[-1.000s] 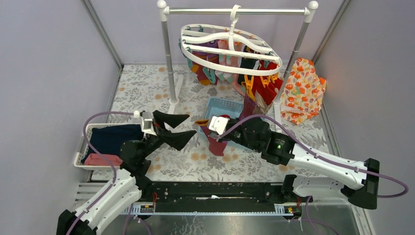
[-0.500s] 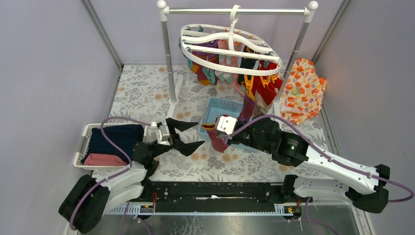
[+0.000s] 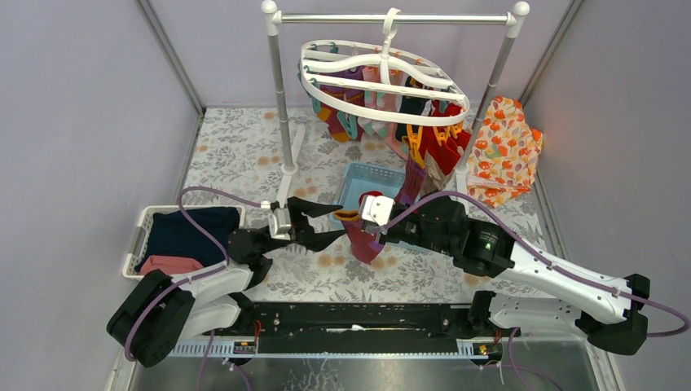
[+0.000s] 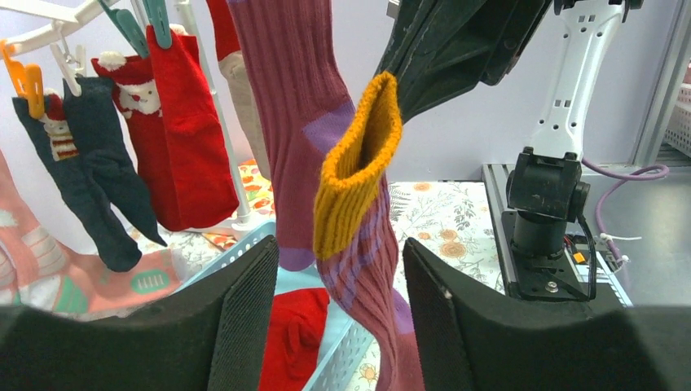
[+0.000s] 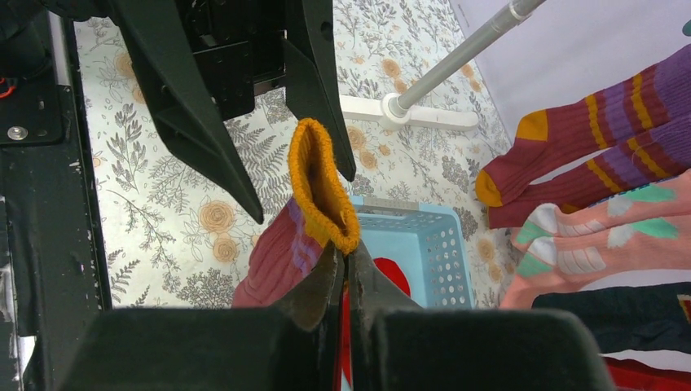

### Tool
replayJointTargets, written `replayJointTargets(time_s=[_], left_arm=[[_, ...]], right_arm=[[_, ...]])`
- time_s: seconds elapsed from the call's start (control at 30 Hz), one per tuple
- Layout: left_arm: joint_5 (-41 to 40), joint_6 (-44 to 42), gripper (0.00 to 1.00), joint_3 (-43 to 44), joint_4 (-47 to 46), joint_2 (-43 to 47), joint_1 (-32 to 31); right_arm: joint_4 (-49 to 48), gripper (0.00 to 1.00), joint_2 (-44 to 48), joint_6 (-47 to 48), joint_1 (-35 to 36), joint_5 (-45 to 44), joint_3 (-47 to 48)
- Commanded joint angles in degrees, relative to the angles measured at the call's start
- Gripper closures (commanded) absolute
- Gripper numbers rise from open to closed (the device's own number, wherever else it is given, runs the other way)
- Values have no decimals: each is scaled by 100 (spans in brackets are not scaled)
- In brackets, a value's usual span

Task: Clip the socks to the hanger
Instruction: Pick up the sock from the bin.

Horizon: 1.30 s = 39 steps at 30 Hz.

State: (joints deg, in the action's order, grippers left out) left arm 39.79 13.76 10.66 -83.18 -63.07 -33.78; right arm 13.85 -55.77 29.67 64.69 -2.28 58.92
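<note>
My right gripper [image 3: 357,218] is shut on the orange cuff of a maroon sock [image 3: 363,242] with purple stripes, which hangs from it over the front of a light blue basket [image 3: 371,181]. The sock shows in the left wrist view [image 4: 358,244] and in the right wrist view [image 5: 319,191]. My left gripper [image 3: 336,225] is open, its fingers on either side of the hanging sock just left of the right gripper. The white oval hanger [image 3: 383,81] hangs from the rack at the back with several socks [image 3: 436,138] clipped on it.
A grey-poled rack stand [image 3: 281,98] holds the hanger. A red sock [image 4: 289,326] lies in the blue basket. An orange floral cloth [image 3: 505,151] lies at the back right. A white tray [image 3: 137,248] with navy and pink cloth sits at the left.
My left arm has dropped and swung right, bringing its open fingers around the hanging sock. My right gripper has kept hold of the sock near the basket front.
</note>
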Motion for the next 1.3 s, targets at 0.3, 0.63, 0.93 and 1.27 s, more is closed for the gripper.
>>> replayJointTargets(time_s=[0.3,0.63,0.93,1.27], left_arm=[[196,281,59,279,-524,73,-58],[115,1175,100,468,-597,-9,-59],[-300,2076,100,360,-182,521,-59],[-359,2031,100,668,835,1234,-58]], right_arm=[[-307,100,110,-126,-36,47,55],[-389,82,207,-245,-35,-85,-38],[-546,28,472,-362,-35,-123,-327],[-1155,27,321,-574,-35,219,-605]])
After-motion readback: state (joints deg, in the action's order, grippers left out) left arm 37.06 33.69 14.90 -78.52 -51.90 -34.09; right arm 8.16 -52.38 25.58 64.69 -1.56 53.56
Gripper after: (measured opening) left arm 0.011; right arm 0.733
